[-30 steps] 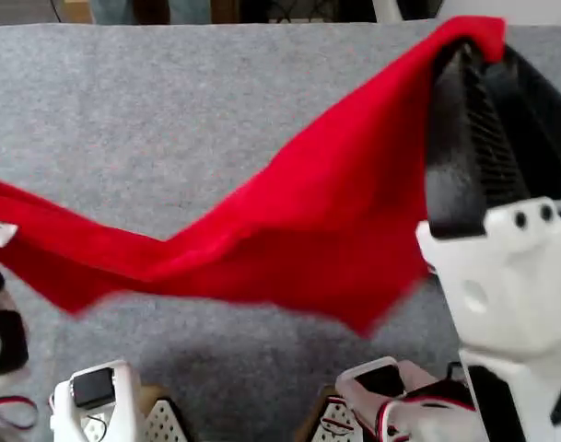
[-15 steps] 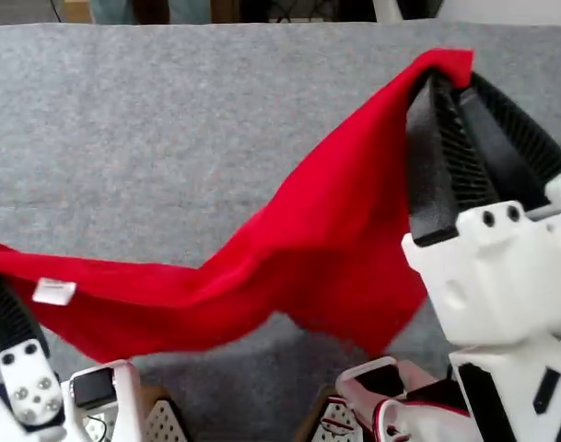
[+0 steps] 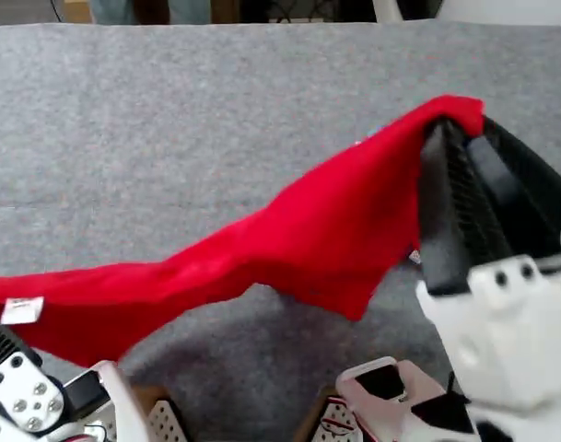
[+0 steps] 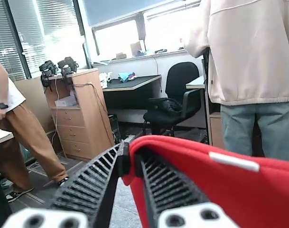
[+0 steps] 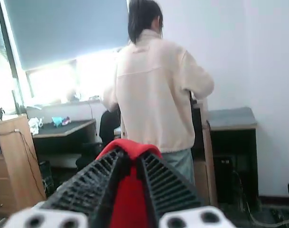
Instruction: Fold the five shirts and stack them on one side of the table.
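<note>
A red shirt [image 3: 298, 239] hangs stretched in the air above the grey table [image 3: 169, 120], slung between both arms. My right gripper [image 3: 455, 129] is shut on one end of it, high at the right; in the right wrist view the red shirt [image 5: 130, 190] is pinched between the black ribbed fingers [image 5: 158, 183] of the right gripper [image 5: 131, 159]. My left gripper [image 4: 129, 159] is shut on the other end, low at the left edge, where the red shirt [image 4: 215, 190] shows a white label [image 4: 233, 160]. That label [image 3: 22, 309] also shows from above.
The arms' white bases [image 3: 381, 396] sit along the near edge of the table. The grey cloth surface spreads bare behind the hanging shirt.
The right gripper has dropped lower and nearer with its end of the shirt. The left end has sunk too, and the shirt now hangs flatter and lower.
</note>
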`<state>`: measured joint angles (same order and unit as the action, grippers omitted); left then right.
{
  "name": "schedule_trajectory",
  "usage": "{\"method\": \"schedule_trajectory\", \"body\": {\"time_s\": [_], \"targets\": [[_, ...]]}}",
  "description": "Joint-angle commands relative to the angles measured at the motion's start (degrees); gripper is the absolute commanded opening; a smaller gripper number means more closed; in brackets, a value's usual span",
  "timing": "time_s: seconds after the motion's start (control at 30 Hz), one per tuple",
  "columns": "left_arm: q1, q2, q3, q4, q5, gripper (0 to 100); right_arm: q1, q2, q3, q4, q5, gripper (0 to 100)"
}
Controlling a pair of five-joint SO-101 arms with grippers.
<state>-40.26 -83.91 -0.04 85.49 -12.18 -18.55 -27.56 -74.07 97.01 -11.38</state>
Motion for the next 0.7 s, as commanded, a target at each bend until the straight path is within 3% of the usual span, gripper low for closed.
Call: {"method": "schedule_trajectory", "body": {"time_s": [0.0,0.17,0.4,0.5,0.67], "targets": [[-0.5,-0.1,-3.6,0.3,0.4,3,0.9,-1.1,0.1,0.1,1.6,1.4],[-0.5,0.3,-4.4,0.3,0.9,3,0.9,-0.9,1.5,-3.4,2.6,1.4],[-0.4,0.4,12.6,-4.8,1.3,3,0.9,3.8,17.3,-10.9,2.7,1.4],[2.0,0.5,26.2,-14.7,3.3,3,0.9,6.9,26.4,-18.1,2.9,1.4],[7.7,0.9,50.8,-41.4,3.3,3,0.9,12.9,44.3,-35.2,5.5,1.4]]}}
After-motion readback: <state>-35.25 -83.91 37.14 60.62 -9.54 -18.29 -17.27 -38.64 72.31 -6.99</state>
